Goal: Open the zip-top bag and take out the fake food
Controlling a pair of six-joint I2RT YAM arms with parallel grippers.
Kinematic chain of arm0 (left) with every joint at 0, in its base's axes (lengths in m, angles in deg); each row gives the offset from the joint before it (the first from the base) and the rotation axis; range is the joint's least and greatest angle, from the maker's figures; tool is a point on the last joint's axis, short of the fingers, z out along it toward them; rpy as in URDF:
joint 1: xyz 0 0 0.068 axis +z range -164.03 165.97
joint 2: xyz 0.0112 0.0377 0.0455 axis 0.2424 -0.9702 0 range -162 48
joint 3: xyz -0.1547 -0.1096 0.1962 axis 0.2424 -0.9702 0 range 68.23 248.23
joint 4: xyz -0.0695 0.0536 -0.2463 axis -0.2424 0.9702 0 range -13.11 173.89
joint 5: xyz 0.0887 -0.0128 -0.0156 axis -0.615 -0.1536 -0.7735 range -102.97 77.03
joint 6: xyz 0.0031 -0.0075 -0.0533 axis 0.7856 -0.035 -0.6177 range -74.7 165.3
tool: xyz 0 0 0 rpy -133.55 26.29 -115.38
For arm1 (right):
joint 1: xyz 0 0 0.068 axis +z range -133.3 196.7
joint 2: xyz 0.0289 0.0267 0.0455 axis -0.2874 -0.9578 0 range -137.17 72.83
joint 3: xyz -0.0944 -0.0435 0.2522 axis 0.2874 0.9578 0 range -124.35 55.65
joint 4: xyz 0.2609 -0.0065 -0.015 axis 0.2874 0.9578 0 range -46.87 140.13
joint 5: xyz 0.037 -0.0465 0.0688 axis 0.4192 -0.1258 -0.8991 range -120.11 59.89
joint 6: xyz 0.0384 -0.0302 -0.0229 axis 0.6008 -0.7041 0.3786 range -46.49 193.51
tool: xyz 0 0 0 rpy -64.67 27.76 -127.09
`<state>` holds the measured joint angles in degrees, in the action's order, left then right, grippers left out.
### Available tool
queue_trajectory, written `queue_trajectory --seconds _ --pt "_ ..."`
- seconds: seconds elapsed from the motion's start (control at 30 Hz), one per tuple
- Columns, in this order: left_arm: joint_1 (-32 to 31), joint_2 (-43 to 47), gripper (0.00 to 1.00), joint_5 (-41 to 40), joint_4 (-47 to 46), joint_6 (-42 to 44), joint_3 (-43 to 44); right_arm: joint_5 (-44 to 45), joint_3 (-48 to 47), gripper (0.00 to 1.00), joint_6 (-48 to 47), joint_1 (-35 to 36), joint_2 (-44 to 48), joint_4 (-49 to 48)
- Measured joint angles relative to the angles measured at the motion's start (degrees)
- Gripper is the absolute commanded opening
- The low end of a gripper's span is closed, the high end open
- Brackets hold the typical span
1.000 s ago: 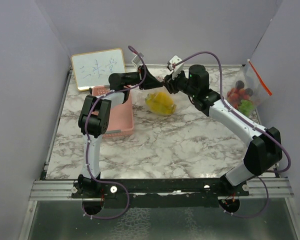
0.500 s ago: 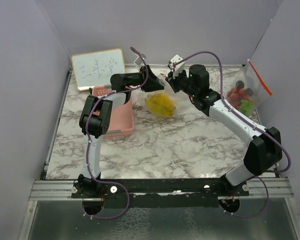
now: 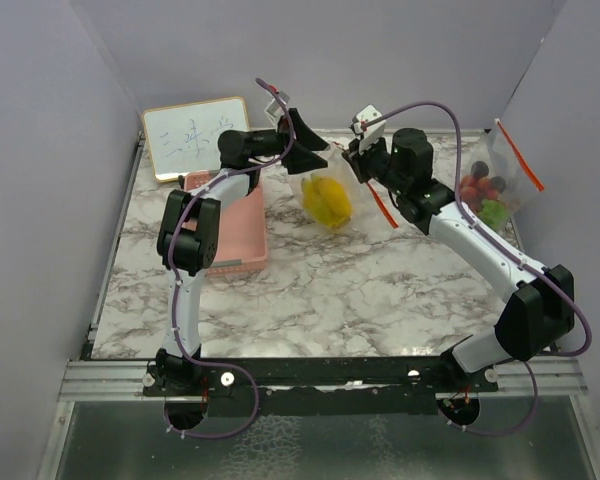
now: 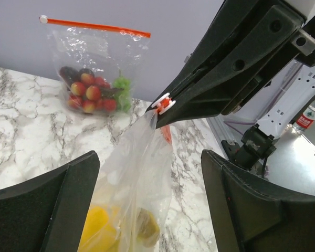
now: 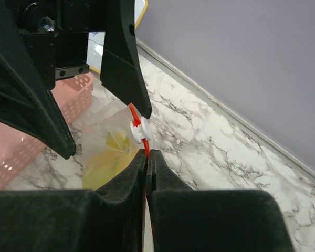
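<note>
The right claw [image 5: 147, 157] is pinched tight on the red zip strip [image 5: 133, 112] of the zip-top bag [image 3: 323, 195], just beside the white slider [image 4: 163, 103]. The bag hangs from it over the bench [image 3: 330, 290], with the yellow fake food [image 4: 97, 226] slumped at the bottom. The left claw [image 4: 147, 157] stands spread wide with nothing in it, its fingers either side of the bag's upper part, so the step in hand looks like taking a second hold and running the zip. To do it well, I judge the left claw should close on the slider itself, not the loose film, then draw it along the strip away from the right claw's firm pinch. A second bag [image 3: 492, 185] of red and green pieces leans at the right wall. Against a second ago, the left claw was closed and is now open, the right has clamped down, and the bag is in about the same place
</note>
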<state>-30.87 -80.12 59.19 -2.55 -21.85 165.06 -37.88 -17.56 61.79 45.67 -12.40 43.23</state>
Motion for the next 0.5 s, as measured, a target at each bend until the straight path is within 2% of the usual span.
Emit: queue_trajectory --seconds 0.27,0.4,0.5 --pt "0.2 0.2 0.87 -2.3 9.9 9.4 -0.1 -0.4 0.0 0.02 0.7 -0.9 0.0 0.5" --pt "0.2 2.7 0.89 -5.2 19.8 18.6 -2.4 -1.2 0.0 0.02 1.0 -0.9 0.1 1.0" --pt "0.1 7.2 0.81 -7.7 27.0 26.6 -6.7 -2.0 0.1 0.02 1.2 -0.9 0.2 1.3"
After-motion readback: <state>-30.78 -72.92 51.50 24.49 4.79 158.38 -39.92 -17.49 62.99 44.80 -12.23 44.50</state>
